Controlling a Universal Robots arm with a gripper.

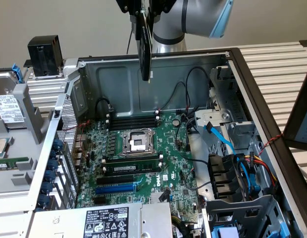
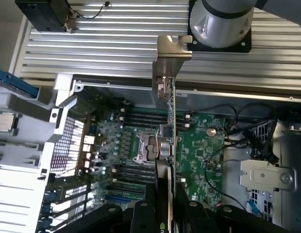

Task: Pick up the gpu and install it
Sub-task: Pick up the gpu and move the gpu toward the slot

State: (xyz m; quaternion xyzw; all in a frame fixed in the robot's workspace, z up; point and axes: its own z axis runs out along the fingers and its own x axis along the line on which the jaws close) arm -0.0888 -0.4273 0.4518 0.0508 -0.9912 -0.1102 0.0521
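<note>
The gpu [image 1: 145,47] hangs edge-on high above the open computer case, over its back wall, with my gripper [image 1: 145,9] shut on its upper end. In the wrist view the gpu [image 2: 171,145] runs as a thin green card with a black shroud on one face, and its silver end bracket [image 2: 169,56] is at the far end from my gripper [image 2: 163,206]. The card sits well above the motherboard [image 1: 143,166] and touches nothing else.
The motherboard carries a CPU socket [image 1: 138,141], memory sticks [image 1: 133,120] and a blue slot [image 1: 116,187]. A power supply [image 1: 109,220] fills the near end. Cables and drive cages [image 1: 237,168] crowd the exterior view's right. A black box [image 1: 44,48] stands outside.
</note>
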